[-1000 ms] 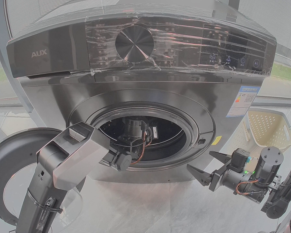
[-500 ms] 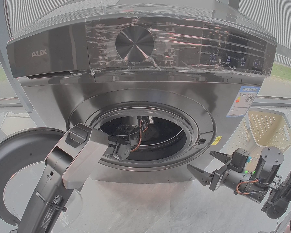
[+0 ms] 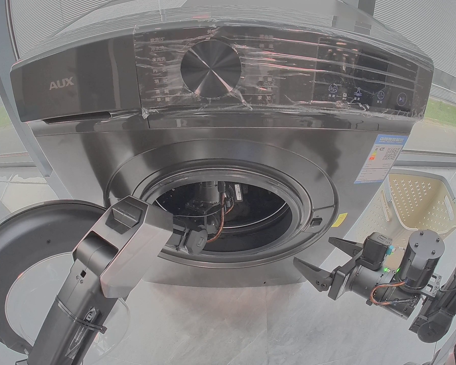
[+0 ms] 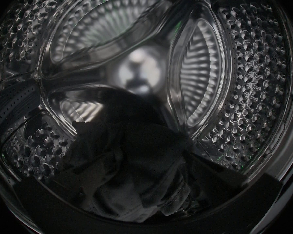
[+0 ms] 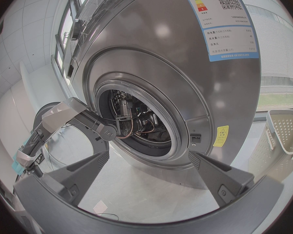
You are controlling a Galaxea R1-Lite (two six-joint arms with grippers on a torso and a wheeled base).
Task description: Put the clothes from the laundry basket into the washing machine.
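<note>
Step in hand, by judgement: deposit of clothes (image 4: pixel 133 160) into washing machine (image 3: pixel 86 148), late stage. Door (image 3: pixel 25 249) swung open toward the robot's left. Left arm (image 3: pixel 121 244) reaching through the round opening, left claw (image 3: pixel 212 194) inside the drum (image 4: pixel 250 65), wide apart. Clothes: dark crumpled bundle lying on the drum floor, near the front lip. Right claw (image 3: pixel 313 250) wide apart, holding nothing, low in front of the machine at its right. Laundry basket (image 3: pixel 420 198): cream, perforated, beside the machine on the robot's right, visible inner wall bare. Next move, by judgement: drawing the left arm straight back out of the opening, clear of the door seal and without snagging the cloth, then checking the basket for remaining items. Against one second ago: left forearm pushed further inside the opening; against half a second ago, nearly the same; right arm unmoved
</note>
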